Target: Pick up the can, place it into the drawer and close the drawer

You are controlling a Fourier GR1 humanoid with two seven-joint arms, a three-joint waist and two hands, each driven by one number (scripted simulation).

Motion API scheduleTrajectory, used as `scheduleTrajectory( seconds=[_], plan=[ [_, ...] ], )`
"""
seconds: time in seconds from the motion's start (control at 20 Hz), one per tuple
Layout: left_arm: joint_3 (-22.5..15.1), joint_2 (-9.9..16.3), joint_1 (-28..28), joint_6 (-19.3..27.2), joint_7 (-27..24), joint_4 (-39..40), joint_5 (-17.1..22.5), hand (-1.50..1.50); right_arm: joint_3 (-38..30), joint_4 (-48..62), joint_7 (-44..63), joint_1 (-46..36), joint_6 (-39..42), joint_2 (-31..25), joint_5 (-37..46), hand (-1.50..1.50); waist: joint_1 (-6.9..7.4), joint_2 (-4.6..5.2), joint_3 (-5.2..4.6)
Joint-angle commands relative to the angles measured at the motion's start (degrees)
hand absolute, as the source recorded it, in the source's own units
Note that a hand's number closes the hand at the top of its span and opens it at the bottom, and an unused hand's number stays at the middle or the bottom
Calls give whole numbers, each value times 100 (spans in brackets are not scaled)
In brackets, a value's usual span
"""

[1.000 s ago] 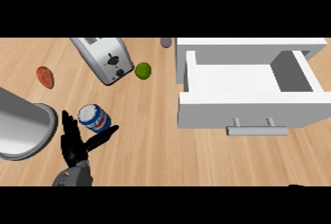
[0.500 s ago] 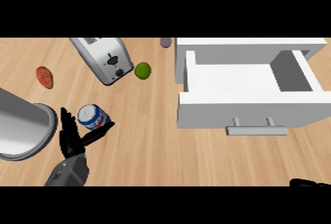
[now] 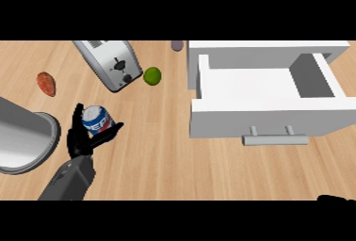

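Observation:
A blue, white and red can point(image 3: 96, 120) stands on the wooden counter left of centre. My left hand point(image 3: 81, 141) is wrapped around it from below, fingers up its left side and thumb along its right. The white drawer point(image 3: 268, 118) stands pulled out at the right, its inside bare, with a grey handle point(image 3: 275, 139) on its front. Only a dark sliver of my right hand point(image 3: 338, 198) shows at the lower right corner; its fingers are hidden.
A large grey pot point(image 3: 22, 136) lies close to the can's left. A silver toaster point(image 3: 111, 63) stands at the back, with a green lime point(image 3: 152, 75) beside it. A reddish-brown item point(image 3: 46, 83) lies far left. A small purple object point(image 3: 177, 45) sits by the cabinet's top.
My left hand has closed in around the can, and the can has shifted slightly left with it. A bit of my right hand is still in view at the lower right.

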Motion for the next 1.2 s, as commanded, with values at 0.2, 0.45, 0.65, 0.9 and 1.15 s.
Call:
scheduleTrajectory(
  seconds=[0.2, 0.45, 0.65, 0.9, 1.15],
  plan=[
    [144, 140, -614, -735, -417, 796, 103, 150, -18, 58, -150, -18, 28, 47, 60, -150, -34, 17, -3],
    [143, 150, -731, -855, -734, 1003, 67, 150, -267, -129, 89, -46, 155, -189, -206, -150, -46, 15, -3],
    [29, -107, -733, -927, -940, 958, 21, 150, -137, 206, 76, -434, -37, -171, 115, -150, -16, 18, -3],
    [-654, -239, -1162, -1765, -298, 852, -464, 150, -23, -91, 117, -336, -172, 6, 208, -150, -49, 16, -3],
    [-731, -238, -1303, -1896, -141, 567, -482, 150, 40, -191, 55, -48, -94, 108, 295, -150, 8, -3, 2]
  ],
)
